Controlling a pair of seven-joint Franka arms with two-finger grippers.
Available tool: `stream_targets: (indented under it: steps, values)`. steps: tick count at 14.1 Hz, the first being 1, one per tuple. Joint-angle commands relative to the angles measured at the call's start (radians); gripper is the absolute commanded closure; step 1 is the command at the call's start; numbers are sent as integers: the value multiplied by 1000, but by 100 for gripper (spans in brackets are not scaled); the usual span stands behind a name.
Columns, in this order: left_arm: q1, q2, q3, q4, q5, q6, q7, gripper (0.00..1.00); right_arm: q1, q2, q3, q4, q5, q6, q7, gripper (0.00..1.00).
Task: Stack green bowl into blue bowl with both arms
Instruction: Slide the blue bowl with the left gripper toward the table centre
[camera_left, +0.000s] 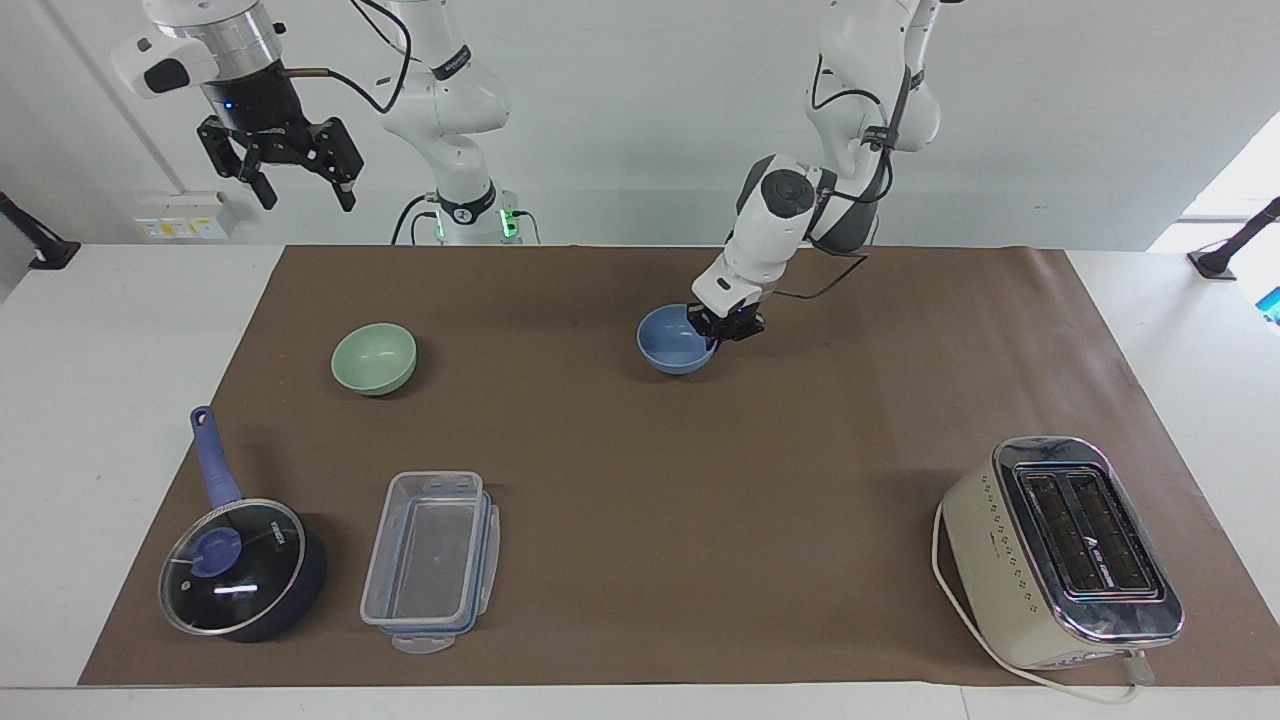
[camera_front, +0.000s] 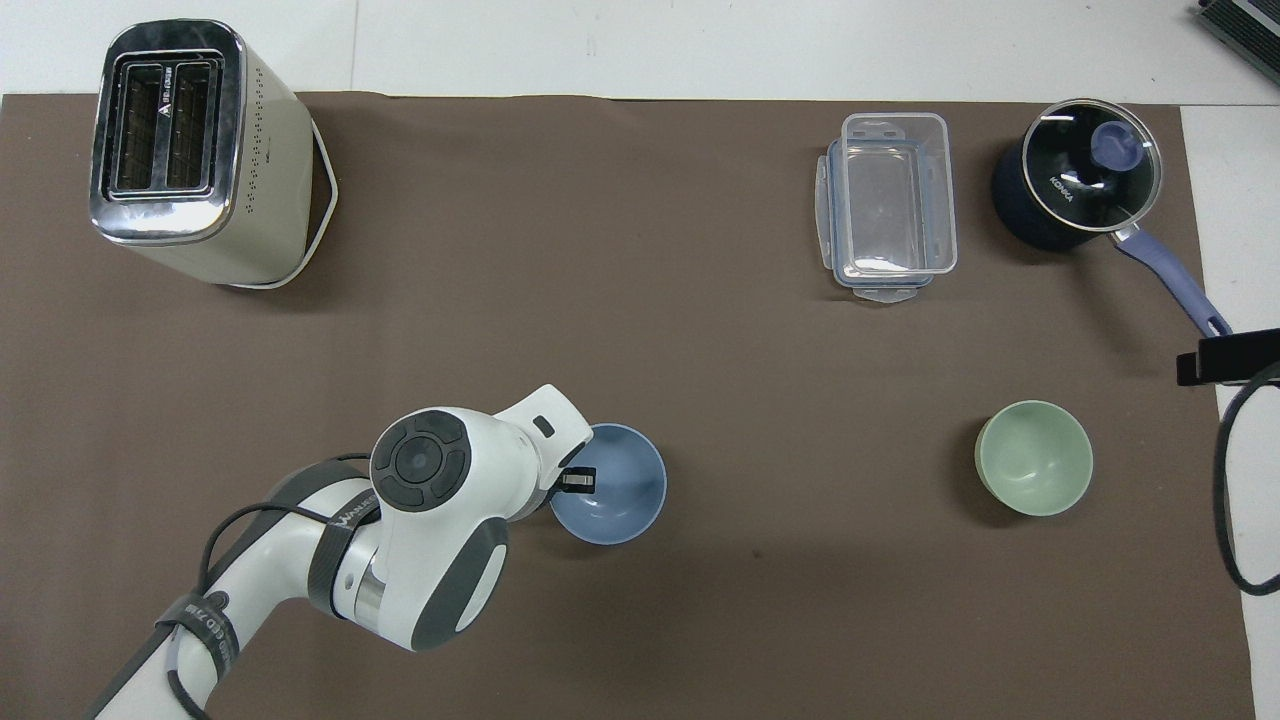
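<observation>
Left pincer (camera_left: 722, 331) pinching blue bowl's (camera_left: 672, 343) rim at mid-worktop, green bowl (camera_left: 373, 358) resting toward the right arm's end, right pincer (camera_left: 297, 180) spread, raised above that end, waiting

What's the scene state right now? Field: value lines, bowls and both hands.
blue bowl: held by its rim, over the mat's middle strip
left hand: shut on the blue bowl's rim
green bowl: upright and empty on the mat, toward the right arm's end
right hand: open, raised high, holds nothing, arm waiting
stack: not yet done, bowls well apart
other items: saucepan, clear container, toaster, all farther from the robots than the bowls
</observation>
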Motion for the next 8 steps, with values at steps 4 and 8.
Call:
stream_targets:
  steps: [4,8]
  values:
    - [-13,-1,20,-2,-10,-20,-2,57,-5,-15,2,-12,6,5,-11,0]
    - [7,-16,24,41,5,-38,12,0,-5,-15,2,-12,6,5,-11,0]
